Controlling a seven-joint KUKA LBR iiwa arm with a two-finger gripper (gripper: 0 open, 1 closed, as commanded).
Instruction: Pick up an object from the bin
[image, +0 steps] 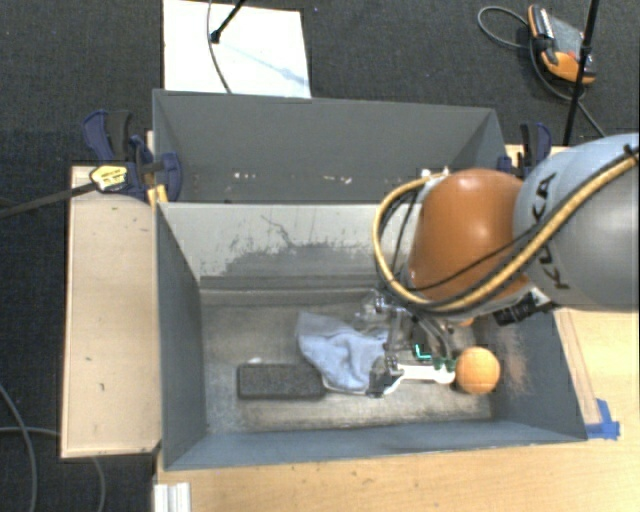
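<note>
Matt scuffed metal bin (180, 330), soft cloth (335, 350), smooth orange ball (478, 370)

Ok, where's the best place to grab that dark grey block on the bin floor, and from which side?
I'd take the dark grey block across its short width, near the middle, coming from straight above. It lies flat with both long sides bare, while its right end sits by the blue cloth.

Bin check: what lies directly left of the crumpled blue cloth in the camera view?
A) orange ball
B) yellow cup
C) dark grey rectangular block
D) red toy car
C: the dark grey rectangular block lies flat on the floor of the bin, just left of the light blue cloth. The orange ball is on the cloth's other side, toward the right wall.
</note>
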